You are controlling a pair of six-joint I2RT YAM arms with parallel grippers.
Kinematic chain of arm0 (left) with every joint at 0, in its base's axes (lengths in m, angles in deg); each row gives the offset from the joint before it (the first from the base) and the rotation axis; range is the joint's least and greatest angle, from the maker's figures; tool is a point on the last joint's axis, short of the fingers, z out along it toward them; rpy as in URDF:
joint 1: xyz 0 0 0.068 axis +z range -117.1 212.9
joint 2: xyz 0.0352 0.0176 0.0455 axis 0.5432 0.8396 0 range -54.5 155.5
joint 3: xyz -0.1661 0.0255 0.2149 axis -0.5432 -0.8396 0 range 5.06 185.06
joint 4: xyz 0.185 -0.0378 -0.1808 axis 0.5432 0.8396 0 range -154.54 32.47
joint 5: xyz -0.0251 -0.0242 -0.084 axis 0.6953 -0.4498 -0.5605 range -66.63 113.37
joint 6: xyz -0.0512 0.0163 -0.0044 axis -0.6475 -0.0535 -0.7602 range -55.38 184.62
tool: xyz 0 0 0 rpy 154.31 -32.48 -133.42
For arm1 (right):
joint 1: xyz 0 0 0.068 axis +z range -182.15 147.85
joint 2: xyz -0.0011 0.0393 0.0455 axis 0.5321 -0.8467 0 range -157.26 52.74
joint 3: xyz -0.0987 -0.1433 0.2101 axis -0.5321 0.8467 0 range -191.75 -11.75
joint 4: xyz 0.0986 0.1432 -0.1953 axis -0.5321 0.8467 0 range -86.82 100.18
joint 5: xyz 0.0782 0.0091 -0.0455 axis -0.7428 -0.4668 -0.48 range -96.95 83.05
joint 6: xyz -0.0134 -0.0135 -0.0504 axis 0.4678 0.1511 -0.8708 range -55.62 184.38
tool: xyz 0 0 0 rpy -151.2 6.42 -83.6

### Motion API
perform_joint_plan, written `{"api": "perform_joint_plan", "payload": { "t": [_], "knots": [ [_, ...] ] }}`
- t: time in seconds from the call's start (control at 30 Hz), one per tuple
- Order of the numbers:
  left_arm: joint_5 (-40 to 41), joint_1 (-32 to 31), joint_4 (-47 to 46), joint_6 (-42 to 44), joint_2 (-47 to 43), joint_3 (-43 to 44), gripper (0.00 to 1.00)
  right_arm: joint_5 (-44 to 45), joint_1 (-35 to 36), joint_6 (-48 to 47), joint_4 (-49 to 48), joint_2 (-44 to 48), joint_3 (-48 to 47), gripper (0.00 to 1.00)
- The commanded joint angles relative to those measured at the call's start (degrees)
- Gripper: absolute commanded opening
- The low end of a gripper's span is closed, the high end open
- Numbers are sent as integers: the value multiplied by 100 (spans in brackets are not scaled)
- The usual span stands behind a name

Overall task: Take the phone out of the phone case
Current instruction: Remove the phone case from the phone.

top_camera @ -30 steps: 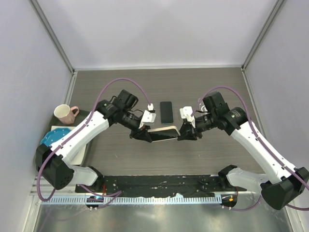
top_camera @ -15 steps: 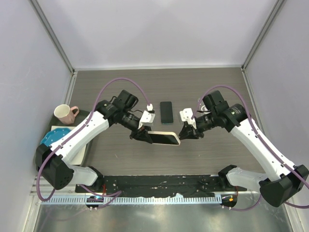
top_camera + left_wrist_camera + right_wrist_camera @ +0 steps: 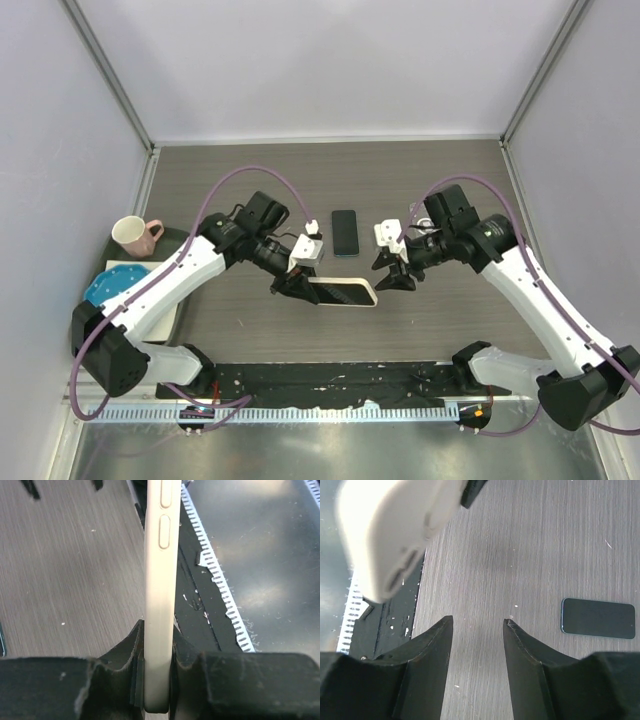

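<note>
While the left gripper (image 3: 290, 289) clamps the phone case (image 3: 346, 292) mid-frame, the right gripper (image 3: 394, 276) gapes empty just beside it.

Phone (image 3: 345, 232): dark slab, still in its case, held up by the left gripper, screen up.

Phone case (image 3: 343, 292): cream, the phone's dark screen showing in it, held tilted above the table, its left end sitting clamped in the left gripper (image 3: 295, 288).

A cream mug with a pink handle (image 3: 131, 234) stands near a blue plate (image 3: 106, 284) at the left of the grey wood-grain table (image 3: 430, 180).
</note>
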Motion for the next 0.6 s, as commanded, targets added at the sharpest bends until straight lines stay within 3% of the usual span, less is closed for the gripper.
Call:
{"api": "perform_joint_plan", "payload": {
  "t": [0.0, 0.33, 0.57],
  "knots": [
    [392, 9, -553, -388, -144, -44, 0, -35, -6, -196, 320, 358, -266, 51],
    [728, 9, -904, -748, -56, -123, 0, -52, -6, -249, 610, 200, -178, 54],
    [755, 9, -957, -854, 32, -105, 0, 35, 99, 383, -222, 121, 77, 55]
  ]
}}
